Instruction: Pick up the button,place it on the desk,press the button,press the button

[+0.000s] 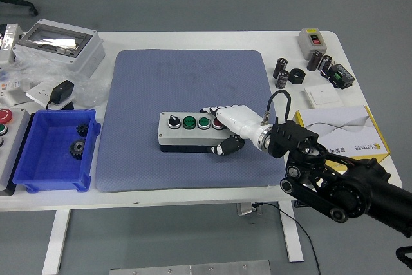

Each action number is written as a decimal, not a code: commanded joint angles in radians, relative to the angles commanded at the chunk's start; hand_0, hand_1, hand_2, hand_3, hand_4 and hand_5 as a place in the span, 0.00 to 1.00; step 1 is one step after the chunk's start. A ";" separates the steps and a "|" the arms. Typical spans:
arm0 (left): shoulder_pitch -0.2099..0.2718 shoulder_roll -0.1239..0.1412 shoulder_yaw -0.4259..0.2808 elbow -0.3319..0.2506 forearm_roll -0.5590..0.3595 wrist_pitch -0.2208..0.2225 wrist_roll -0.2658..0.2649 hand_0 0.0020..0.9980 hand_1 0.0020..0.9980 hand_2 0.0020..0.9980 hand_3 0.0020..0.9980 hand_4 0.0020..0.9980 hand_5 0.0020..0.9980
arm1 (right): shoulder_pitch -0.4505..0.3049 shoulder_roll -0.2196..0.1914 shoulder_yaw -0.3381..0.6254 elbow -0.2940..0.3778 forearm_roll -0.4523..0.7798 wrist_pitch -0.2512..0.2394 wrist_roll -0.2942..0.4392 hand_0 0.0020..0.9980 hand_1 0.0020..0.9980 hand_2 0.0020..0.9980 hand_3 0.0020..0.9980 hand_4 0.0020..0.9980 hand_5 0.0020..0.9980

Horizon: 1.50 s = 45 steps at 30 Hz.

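Currently, status at the recorded moment:

Button box: the grey button box (192, 130) lay flat on the blue mat (187, 94), near the mat's middle, its long side running left to right.
Controls: a black selector knob (173, 121), two green buttons (189, 121) and a red button (218, 122) sat in a row on its top face.
Right hand: the white right hand (228, 127) clasped the right end of the box, fingers (212, 111) over the far top edge by the red button and thumb (224, 147) against the near side.
Right arm: black, entered from the lower right corner.
Table: the white table (212, 38) carried a blue bin (55, 152) at the left and a yellow-edged carton (344, 134) at the right.
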 joint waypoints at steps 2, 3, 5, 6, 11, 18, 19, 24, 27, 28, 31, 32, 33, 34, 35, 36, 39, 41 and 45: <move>0.000 0.000 0.000 -0.001 -0.003 -0.005 -0.001 0.62 0.49 0.49 0.59 0.23 0.02 | 0.001 -0.009 0.005 0.012 0.017 0.015 0.000 0.86 0.86 0.92 1.00 0.75 0.27; 0.000 0.000 0.000 -0.001 -0.005 -0.008 -0.001 0.62 0.49 0.49 0.59 0.23 0.02 | 0.002 -0.013 0.008 0.018 0.025 0.023 0.000 0.86 0.86 0.92 1.00 0.75 0.27; 0.000 0.000 0.000 -0.001 -0.008 -0.013 0.000 0.62 0.49 0.49 0.59 0.23 0.02 | 0.004 -0.020 0.014 0.027 0.036 0.034 0.002 0.86 0.86 0.92 1.00 0.75 0.27; 0.000 0.000 0.000 -0.002 -0.009 -0.015 0.000 0.62 0.49 0.49 0.59 0.23 0.02 | 0.005 -0.023 0.016 0.031 0.042 0.038 0.003 0.86 0.86 0.92 1.00 0.75 0.27; -0.001 0.000 0.000 -0.002 -0.011 -0.022 -0.001 0.62 0.49 0.50 0.59 0.23 0.01 | 0.009 -0.027 0.017 0.032 0.062 0.041 0.008 0.86 0.87 0.93 1.00 0.76 0.26; -0.003 -0.001 0.000 -0.002 -0.012 -0.027 -0.002 0.62 0.49 0.50 0.59 0.23 0.00 | 0.015 -0.025 0.001 0.014 0.087 0.033 0.015 0.87 0.88 0.96 1.00 0.76 0.26; -0.003 0.000 0.000 -0.002 -0.011 -0.027 -0.003 0.62 0.49 0.50 0.59 0.23 0.00 | 0.016 -0.025 0.000 0.013 0.088 0.032 0.017 0.87 0.90 0.98 1.00 0.79 0.27; -0.003 0.000 -0.001 -0.002 -0.011 -0.029 -0.006 0.62 0.49 0.50 0.59 0.23 0.00 | 0.020 -0.026 -0.001 0.019 0.071 0.024 0.019 0.87 0.90 0.98 1.00 0.79 0.27; -0.002 -0.001 -0.002 -0.002 -0.011 -0.030 -0.007 0.62 0.49 0.50 0.59 0.24 0.00 | 0.020 -0.029 0.000 0.025 0.065 0.024 0.019 0.87 0.90 0.98 1.00 0.80 0.29; -0.002 -0.001 -0.002 -0.002 -0.011 -0.031 -0.008 0.62 0.49 0.50 0.59 0.24 0.00 | 0.020 -0.031 0.002 0.029 0.065 0.027 0.019 0.87 0.90 0.98 1.00 0.80 0.29; -0.002 -0.001 -0.003 -0.003 -0.012 -0.035 -0.008 0.62 0.49 0.50 0.59 0.24 0.00 | 0.022 -0.040 0.008 0.043 0.084 0.046 0.019 0.88 0.89 0.98 1.00 0.82 0.30; -0.002 -0.001 -0.003 -0.003 -0.013 -0.036 -0.009 0.62 0.49 0.50 0.59 0.24 0.00 | 0.022 -0.045 0.014 0.050 0.096 0.058 0.019 0.88 0.89 0.98 1.00 0.82 0.30; -0.002 -0.001 -0.003 -0.003 -0.013 -0.036 -0.009 0.62 0.49 0.50 0.59 0.24 0.00 | 0.021 -0.050 0.020 0.057 0.108 0.068 0.020 0.88 0.89 0.98 1.00 0.82 0.30; -0.001 -0.002 -0.003 -0.003 -0.014 -0.037 -0.010 0.62 0.49 0.50 0.59 0.24 0.00 | 0.021 -0.057 0.030 0.067 0.124 0.080 0.022 0.88 0.89 0.98 1.00 0.82 0.30; -0.001 -0.002 -0.002 -0.003 -0.015 -0.037 -0.010 0.62 0.49 0.50 0.59 0.24 0.00 | 0.019 -0.064 0.041 0.079 0.139 0.092 0.025 0.88 0.89 0.98 1.00 0.82 0.30; -0.001 -0.003 -0.002 -0.003 -0.016 -0.037 -0.010 0.62 0.49 0.50 0.59 0.24 0.00 | 0.017 -0.073 0.054 0.093 0.157 0.105 0.029 0.88 0.89 0.98 1.00 0.82 0.30; 0.001 -0.004 0.001 -0.005 -0.021 -0.035 -0.008 0.62 0.49 0.50 0.59 0.24 0.00 | 0.005 -0.104 0.095 0.143 0.213 0.140 0.042 0.88 0.90 0.99 1.00 0.82 0.30; 0.003 -0.005 0.003 -0.006 -0.025 -0.033 -0.006 0.62 0.49 0.50 0.59 0.24 0.00 | -0.007 -0.130 0.132 0.185 0.255 0.161 0.051 0.88 0.90 0.99 1.00 0.82 0.30; 0.006 -0.008 0.008 -0.007 -0.033 -0.029 -0.001 0.62 0.49 0.50 0.59 0.25 0.00 | -0.030 -0.175 0.206 0.261 0.297 0.183 0.054 0.89 0.93 1.00 1.00 0.83 0.31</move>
